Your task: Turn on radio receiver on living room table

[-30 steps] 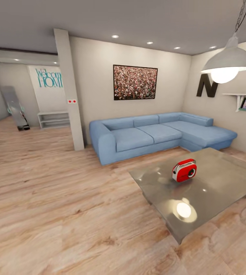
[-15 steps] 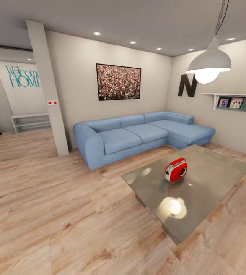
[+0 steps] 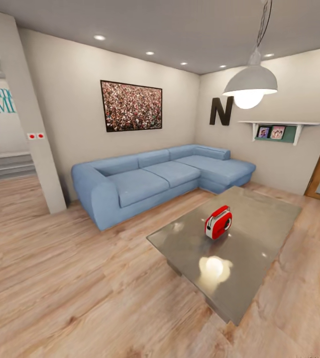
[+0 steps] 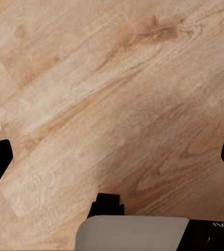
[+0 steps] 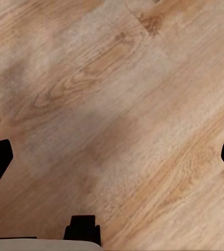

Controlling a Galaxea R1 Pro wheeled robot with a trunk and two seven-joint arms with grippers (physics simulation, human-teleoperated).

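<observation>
1. We are seeing the radio receiver (image 3: 218, 222) standing upright near the middle of the table (image 3: 264, 233), its red body and white edge trim turned partly edge-on, a thin dark handle arching over it.
2. The table's glossy grey-beige top is mirroring the pendant lamp (image 3: 250, 87) hanging above it as a bright spot just beside the radio.
3. Beyond the table, the blue sectional sofa (image 3: 155, 179) is lining the wall under a framed picture (image 3: 131, 106), with a dark letter N (image 3: 221, 111) and a small shelf (image 3: 278, 130) on the side wall.
4. Bare wooden floor (image 3: 55, 278) is lying between us and the table.
5. We are looking down past the left gripper (image 4: 112, 157) and the right gripper (image 5: 112, 157) at wood-grain planks; both are spread wide, dark fingertips at opposite picture edges.
</observation>
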